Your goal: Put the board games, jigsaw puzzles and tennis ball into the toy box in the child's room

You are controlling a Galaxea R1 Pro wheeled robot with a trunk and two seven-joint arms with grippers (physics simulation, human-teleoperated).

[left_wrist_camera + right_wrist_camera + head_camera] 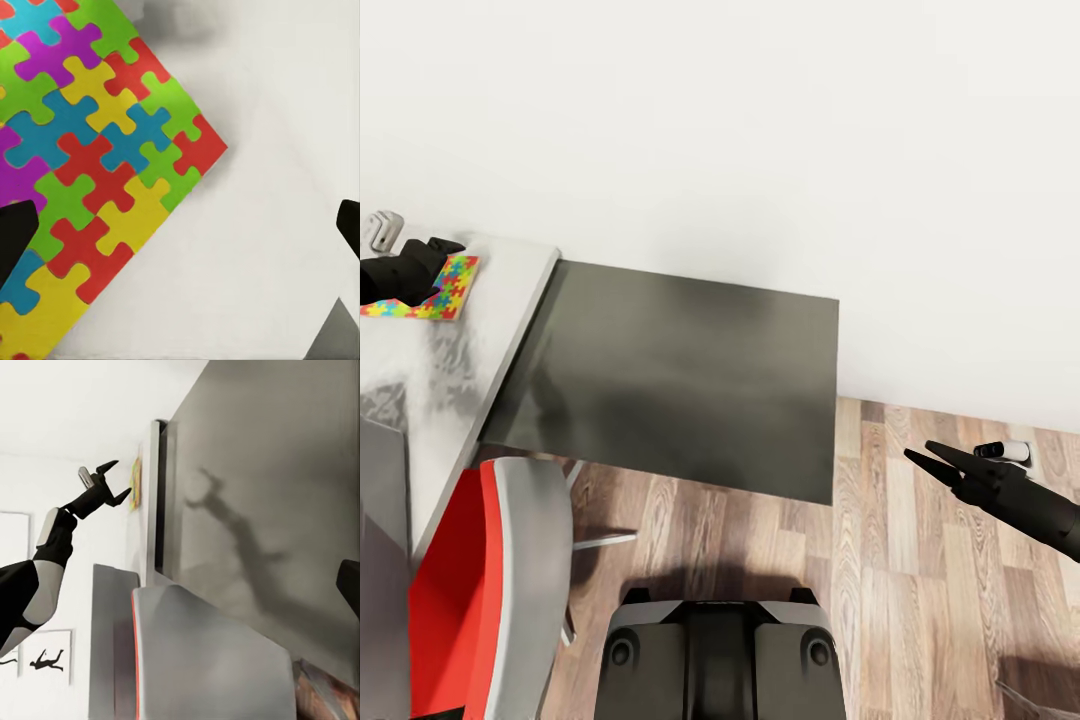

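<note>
Plain white wall (760,130) across the upper head view. Below it a dark flat panel (680,380) butting against the light bench (450,350), floor of wood planks (920,590) beyond. Red and grey chair (490,590) tucked close at the bench's near edge, between robot base (720,660) and bench. In the right wrist view, two framed pictures (49,656) on a far wall, cut off by the left arm.

Bench running off the head view's edge, so the rest of its top unseen. Grain of its surface blurred and mottled.

Bright jigsaw puzzle (440,290) lying flat on the bench near its corner by the wall, partly covered by the left end effector (410,275). Same puzzle (90,172) seen close in the left wrist view, one corner pointing onto bare bench. Left end effector spread wide above the puzzle, fingertips (15,240) far apart, one over the puzzle's edge; contact hard to judge; nothing gripped.

Right end effector (928,460) out over the floor, well apart from the bench, fingers spread wide, carrying nothing.
</note>
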